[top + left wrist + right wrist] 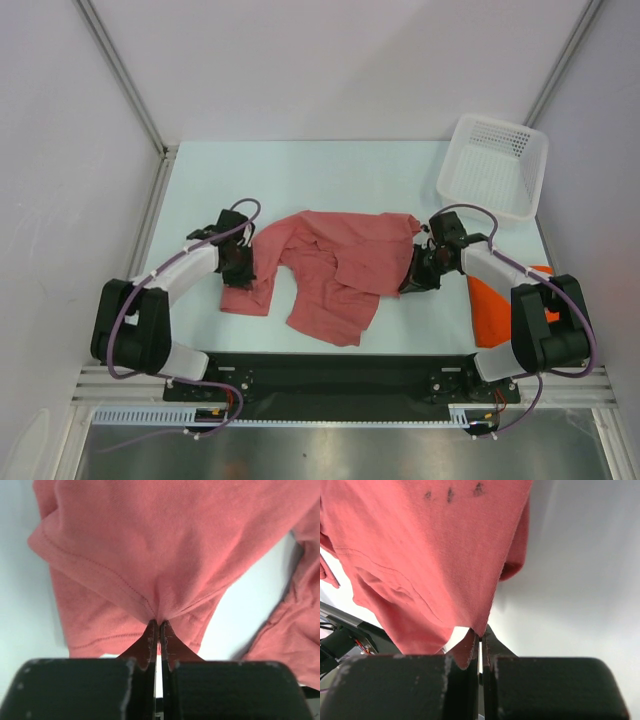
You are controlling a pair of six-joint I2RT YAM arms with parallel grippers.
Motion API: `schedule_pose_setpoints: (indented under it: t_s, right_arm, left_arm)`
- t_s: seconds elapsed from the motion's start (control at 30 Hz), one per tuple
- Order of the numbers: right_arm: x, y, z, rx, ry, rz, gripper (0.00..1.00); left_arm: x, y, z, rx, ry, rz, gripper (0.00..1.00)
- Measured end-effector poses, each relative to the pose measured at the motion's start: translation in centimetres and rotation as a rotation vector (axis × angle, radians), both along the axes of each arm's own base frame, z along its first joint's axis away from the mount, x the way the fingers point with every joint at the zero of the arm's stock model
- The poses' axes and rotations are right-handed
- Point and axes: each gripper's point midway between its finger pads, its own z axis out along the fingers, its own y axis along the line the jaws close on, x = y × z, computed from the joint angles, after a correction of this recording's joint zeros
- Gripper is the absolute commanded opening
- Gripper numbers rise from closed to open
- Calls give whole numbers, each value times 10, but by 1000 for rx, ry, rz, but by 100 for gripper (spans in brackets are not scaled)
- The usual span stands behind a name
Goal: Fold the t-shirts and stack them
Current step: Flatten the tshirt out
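Pinched tight just under its wrist camera, the left gripper (159, 625) holds a hem fold of the pink shirt (325, 275) at the shirt's 9 o'clock edge. The shirt lies crumpled mid-table (300, 180), bunched between the two grips, with a loose flap trailing toward 7 o'clock. At its 3 o'clock side the right gripper (480, 632) is likewise clamped on a corner, which appears raised off the surface. Holding opposite edges looks meant for drawing the cloth taut and flat before folding. The orange shirt (497, 310), already a flat rectangle, waits at the table's 4 o'clock, probably as the stack's base. The basket (528, 170) sits at 2 o'clock.
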Motion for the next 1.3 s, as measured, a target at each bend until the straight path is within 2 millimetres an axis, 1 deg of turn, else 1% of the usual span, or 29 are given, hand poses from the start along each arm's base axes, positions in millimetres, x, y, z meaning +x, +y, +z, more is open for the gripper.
schedule_pose_setpoints:
  t_s: [0.13, 0.23, 0.27, 0.33, 0.43, 0.53, 0.57, 0.6, 0.63, 0.7, 0.73, 0.77, 0.83, 0.87, 0.9, 0.97, 1.0, 1.1, 1.17, 1.23, 1.3]
  right_arm:
    - [-4, -5, 0, -28, 18, -7, 0]
    - [-1, -8, 12, -50, 10, -13, 0]
    - [4, -10, 20, -56, -4, -17, 0]
    - [18, -13, 39, -59, -49, -31, 0]
    - [46, -20, 73, -47, -137, -65, 0]
    - [78, -28, 114, -16, -242, -110, 0]
    - [86, -30, 127, -2, -275, -122, 0]
    - [99, -33, 148, 25, -316, -142, 0]
    - [109, -35, 165, 45, -358, -155, 0]
    - [129, -38, 209, 94, -467, -182, 0]
    - [134, -40, 227, 110, -505, -193, 0]
    - [140, -43, 251, 126, -559, -200, 0]
    - [147, -45, 302, 156, -674, -205, 0]
    - [148, -45, 323, 171, -724, -204, 0]
    - [146, -45, 347, 188, -782, -203, 0]
    - [137, -44, 383, 215, -873, -201, 0]
    - [129, -44, 400, 233, -920, -202, 0]
    - [96, -42, 439, 272, -1025, -197, 0]
    - [67, -41, 468, 292, -1119, -186, 0]
    - [33, -41, 500, 309, -1230, -166, 0]
    - [-6, -41, 533, 326, -1353, -146, 0]
  left_arm:
    - [4, 2, 20, 5, -44, 5, 0]
    - [15, 6, 47, 24, -118, 19, 0]
    - [20, 7, 57, 29, -145, 23, 0]
    - [32, 11, 82, 45, -218, 39, 0]
    - [53, 17, 123, 72, -337, 72, 0]
    - [73, 27, 165, 112, -451, 119, 0]
    - [81, 31, 182, 124, -492, 139, 0]
    - [86, 33, 196, 133, -523, 154, 0]
    - [94, 36, 213, 140, -565, 173, 0]
    - [109, 41, 246, 152, -643, 200, 0]
    - [116, 43, 264, 156, -689, 213, 0]
    - [121, 45, 278, 161, -721, 220, 0]
    - [130, 48, 317, 161, -814, 237, 0]
    - [131, 50, 333, 160, -851, 245, 0]
    - [131, 52, 350, 156, -891, 255, 0]
    - [125, 55, 387, 137, -982, 273, 0]
    - [120, 57, 404, 123, -1026, 280, 0]
    - [95, 61, 447, 77, -1139, 298, 0]
    - [72, 64, 476, 38, -1221, 303, 0]
    - [42, 67, 508, -6, -1316, 306, 0]
    - [14, 69, 533, -43, -1397, 303, 0]
